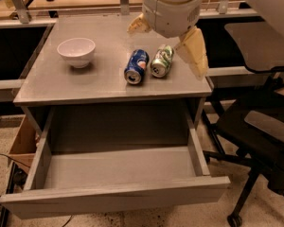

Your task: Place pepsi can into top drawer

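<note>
The blue pepsi can (136,66) lies on its side on the grey cabinet top (85,86), next to a green-and-silver can (161,60) on its right. The top drawer (113,197) below is pulled wide open, and nothing shows inside it. My gripper (165,38) hangs from a round white wrist over the back of the cabinet top, just above and behind the two cans. It is open and empty. One beige finger (193,51) points down at the right of the green can, and the other finger (137,25) is behind the pepsi can.
A white bowl (76,51) stands at the left of the cabinet top. A black office chair (260,126) stands close to the right of the cabinet and drawer. A cardboard box (23,141) sits on the floor at the left.
</note>
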### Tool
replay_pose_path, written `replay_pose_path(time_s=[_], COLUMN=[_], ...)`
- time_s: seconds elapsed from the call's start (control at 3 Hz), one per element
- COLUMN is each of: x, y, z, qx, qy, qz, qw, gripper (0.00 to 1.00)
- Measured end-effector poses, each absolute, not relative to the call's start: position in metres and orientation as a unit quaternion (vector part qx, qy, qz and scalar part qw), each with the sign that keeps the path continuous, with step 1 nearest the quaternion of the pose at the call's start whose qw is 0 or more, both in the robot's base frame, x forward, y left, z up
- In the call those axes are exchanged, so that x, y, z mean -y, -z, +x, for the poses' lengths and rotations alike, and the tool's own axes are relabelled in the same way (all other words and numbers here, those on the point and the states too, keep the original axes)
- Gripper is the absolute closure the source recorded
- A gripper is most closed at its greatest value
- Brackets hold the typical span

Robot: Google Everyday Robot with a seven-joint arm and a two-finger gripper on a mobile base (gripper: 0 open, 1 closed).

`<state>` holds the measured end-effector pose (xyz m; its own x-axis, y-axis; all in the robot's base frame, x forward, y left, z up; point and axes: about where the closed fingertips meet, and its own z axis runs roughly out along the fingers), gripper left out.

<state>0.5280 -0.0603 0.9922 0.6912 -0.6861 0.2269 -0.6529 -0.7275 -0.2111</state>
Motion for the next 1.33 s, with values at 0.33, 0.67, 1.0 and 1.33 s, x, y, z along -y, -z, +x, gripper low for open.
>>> replay_pose_path(time_s=[0.33, 0.67, 1.0, 1.33], x=[0.023, 0.002, 0.001, -0.004], y=[-0.996, -1.0, -0.999, -0.995], z=[0.545, 0.558, 0.56, 0.565], qx=[-0.286, -0.264, -0.26, -0.242], qy=[0.153, 0.171, 0.172, 0.178], qz=[-0.945, -0.947, -0.947, -0.951], qw=[0.046, 0.071, 0.073, 0.076], gripper=[0.0, 0.0, 0.0, 0.0])
